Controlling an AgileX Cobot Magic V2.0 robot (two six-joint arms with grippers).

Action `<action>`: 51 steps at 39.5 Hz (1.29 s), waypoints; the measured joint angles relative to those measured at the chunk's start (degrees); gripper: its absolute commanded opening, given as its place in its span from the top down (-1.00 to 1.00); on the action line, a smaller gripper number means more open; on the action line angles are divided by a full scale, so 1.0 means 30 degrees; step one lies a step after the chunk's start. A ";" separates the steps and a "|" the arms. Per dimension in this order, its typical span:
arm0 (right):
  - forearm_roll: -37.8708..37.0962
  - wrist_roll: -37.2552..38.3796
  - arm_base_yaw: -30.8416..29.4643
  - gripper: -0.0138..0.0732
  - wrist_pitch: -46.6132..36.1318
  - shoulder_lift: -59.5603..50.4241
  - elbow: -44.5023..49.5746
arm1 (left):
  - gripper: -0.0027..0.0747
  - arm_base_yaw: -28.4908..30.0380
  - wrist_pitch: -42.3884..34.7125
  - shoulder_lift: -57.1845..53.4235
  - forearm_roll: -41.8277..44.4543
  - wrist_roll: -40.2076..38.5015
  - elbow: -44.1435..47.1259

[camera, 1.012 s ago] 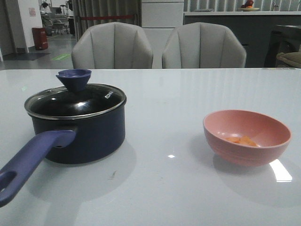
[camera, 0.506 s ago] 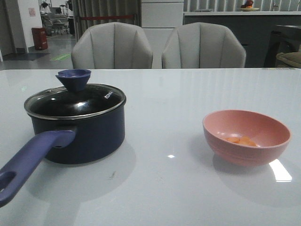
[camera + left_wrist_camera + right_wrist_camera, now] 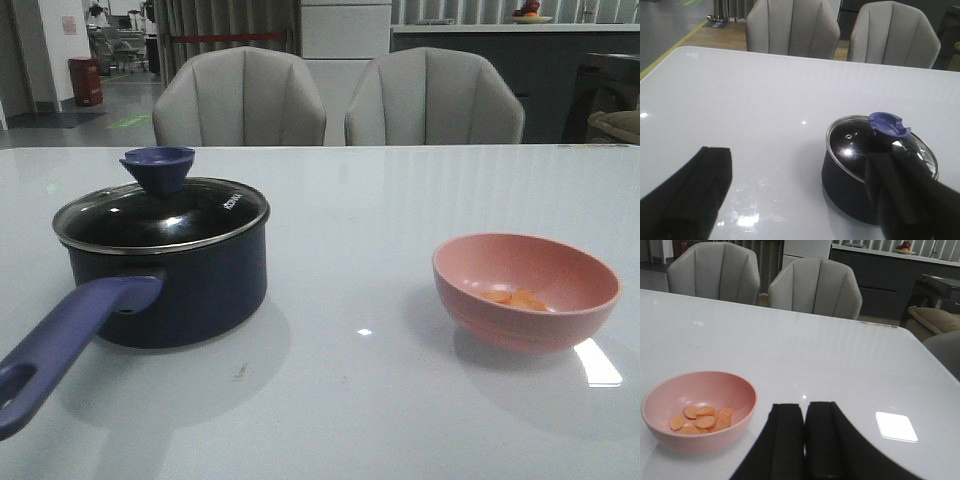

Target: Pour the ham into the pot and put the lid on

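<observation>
Left gripper (image 3: 800, 195) held above the table (image 3: 380, 400), fingers (image 3: 695, 190) spread wide, aimed toward the pot (image 3: 175, 285) at 2 o'clock. Lid (image 3: 160, 215) seated on pot, handle reaching toward 7 o'clock. Right gripper (image 3: 805, 440) pressed together, gripping nothing, hovering near the pink bowl (image 3: 525, 290) at 9 o'clock. Ham (image 3: 700, 419) lying inside bowl, well apart from pot.
</observation>
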 measured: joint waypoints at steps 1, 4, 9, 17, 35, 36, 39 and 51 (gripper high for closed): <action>0.0000 0.0000 0.0000 0.32 0.0000 0.0000 0.0000 | -0.70 -0.0036 0.0182 0.0156 0.0043 0.0000 -0.0052; 0.0000 0.0000 0.0000 0.32 0.0000 0.0000 0.0000 | -0.69 -0.0428 0.1040 0.0770 0.0325 0.0000 -0.0627; 0.0000 0.0000 0.0000 0.32 0.0000 0.0000 0.0000 | -0.69 -0.1124 0.2632 0.2547 0.0620 0.0000 -0.2372; 0.0000 0.0000 0.0000 0.32 0.0000 0.0000 0.0000 | -0.68 -0.1377 0.5516 0.7905 0.0334 0.0000 -0.6249; 0.0000 0.0000 0.0000 0.32 0.0000 0.0000 0.0000 | -0.48 -0.3983 0.9253 2.0299 -0.0708 0.0000 -1.5446; 0.0000 0.0000 0.0000 0.32 0.0000 0.0000 0.0000 | -0.47 -0.4391 0.9332 2.0711 -0.0753 0.0000 -1.5988; 0.0000 0.0000 0.0000 0.32 0.0000 0.0000 0.0000 | -0.48 -0.5349 0.9763 2.2210 -0.0837 0.0000 -1.7361; 0.0000 0.0000 0.0000 0.32 0.0000 0.0000 0.0000 | -0.51 -0.6088 1.2803 2.7336 -0.0602 -0.1518 -2.1895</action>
